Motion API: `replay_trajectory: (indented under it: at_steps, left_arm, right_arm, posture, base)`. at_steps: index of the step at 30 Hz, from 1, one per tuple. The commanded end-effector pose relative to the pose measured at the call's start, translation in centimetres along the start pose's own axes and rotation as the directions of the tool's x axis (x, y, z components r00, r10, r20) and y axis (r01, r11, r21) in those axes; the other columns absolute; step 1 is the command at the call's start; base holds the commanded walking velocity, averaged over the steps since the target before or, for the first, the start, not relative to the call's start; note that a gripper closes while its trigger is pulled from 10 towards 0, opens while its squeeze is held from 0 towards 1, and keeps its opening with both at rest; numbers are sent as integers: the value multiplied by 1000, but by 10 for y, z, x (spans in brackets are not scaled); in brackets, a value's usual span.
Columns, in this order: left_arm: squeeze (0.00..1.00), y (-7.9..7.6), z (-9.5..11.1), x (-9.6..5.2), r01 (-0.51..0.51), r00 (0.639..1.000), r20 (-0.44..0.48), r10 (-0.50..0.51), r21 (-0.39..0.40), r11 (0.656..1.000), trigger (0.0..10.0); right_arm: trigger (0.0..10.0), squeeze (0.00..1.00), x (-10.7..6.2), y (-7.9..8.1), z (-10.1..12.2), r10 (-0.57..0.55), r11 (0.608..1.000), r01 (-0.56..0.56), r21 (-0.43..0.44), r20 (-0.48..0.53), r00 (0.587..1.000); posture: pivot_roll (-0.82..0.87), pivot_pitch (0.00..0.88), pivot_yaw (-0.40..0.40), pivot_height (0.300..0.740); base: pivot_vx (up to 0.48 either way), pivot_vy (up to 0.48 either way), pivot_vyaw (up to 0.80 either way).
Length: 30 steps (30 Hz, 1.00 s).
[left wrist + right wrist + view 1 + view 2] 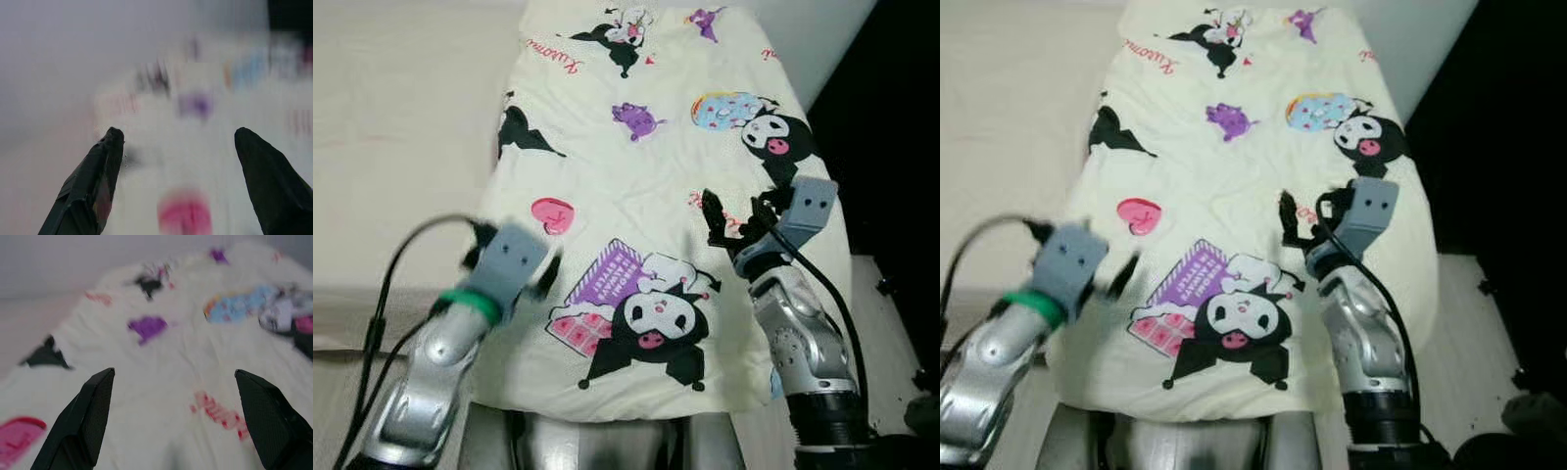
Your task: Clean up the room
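Cream-coloured bed (401, 147) took up most of the background, with a dark area off to the robot's right and pale floor (886, 323) beside it. Spread across the bed and hanging over its near edge was the blanket (646, 176), pale yellow with black-and-white cartoon characters, purple bits, a pink heart (552, 213) and a blue donut print (724, 110).

Both arms were raised over the near end of the blanket. The left tool (178, 142) sat over the blanket's left edge, near the pink heart, and its wrist view showed the two black fingers spread wide with nothing between them. That arm was pretty blurred in the head views, so it was probably mid-move, hard to say more. The right tool (173, 374) hovered over the right half of the blanket, below the donut print, also released and not holding anything.

As for progress: the blanket looked laid out fairly flat, a few soft wrinkles in the middle, and the near end draped over the bed's edge. Neither tool had hold of the fabric, so any smoothing, folding or tugging of it seemed not yet started. Judging from that, the tidy-up of this bed was early on, or between grabs.
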State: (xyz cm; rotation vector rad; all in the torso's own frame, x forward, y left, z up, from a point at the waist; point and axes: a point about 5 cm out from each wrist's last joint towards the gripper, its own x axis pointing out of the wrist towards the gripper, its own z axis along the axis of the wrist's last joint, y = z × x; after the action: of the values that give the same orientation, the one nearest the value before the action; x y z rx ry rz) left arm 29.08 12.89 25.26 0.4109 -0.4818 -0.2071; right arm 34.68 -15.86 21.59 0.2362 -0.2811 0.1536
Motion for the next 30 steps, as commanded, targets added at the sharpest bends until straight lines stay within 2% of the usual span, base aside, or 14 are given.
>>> replay_trajectory:
  at_steps: [1,2,6,9,14,30]
  left_arm:
    - [0,0,1,-2,-25,1000,-5,25,-33,999,10000]
    - [0,0,1,-2,-25,1000,-5,25,-33,999,10000]
    - [0,7,-3,8,-71,996,-72,59,-179,981,10000]
    - [0,10,-9,10,-72,992,-117,47,-222,972,10000]
    - [0,12,-13,11,-62,992,-119,37,-212,975,10000]
    - [0,14,-21,12,-69,986,-159,38,-196,978,10000]
  right_arm:
    - [10000,0,-2,-3,4,-2,999,3,-43,30,1000]
    - [10000,0,-2,-3,4,-2,999,3,-43,30,1000]
    - [10000,0,-2,-18,1,-102,994,104,-44,43,994]
    - [10000,0,-4,-23,1,-121,991,123,-50,45,992]
    - [10000,0,-5,-27,0,-134,989,137,-54,43,990]
    - [10000,0,-6,-24,-7,-135,989,137,-52,35,990]
  posture:
    - [56,132,-20,549]
    - [56,132,-20,549]
    - [40,110,-16,568]
    - [36,105,-13,583]
    - [32,102,-9,597]
    - [26,107,-2,655]
  base:
    - [0,0,0]
    - [0,0,0]
    - [0,0,0]
    - [0,0,0]
    - [0,0,0]
    - [0,0,0]
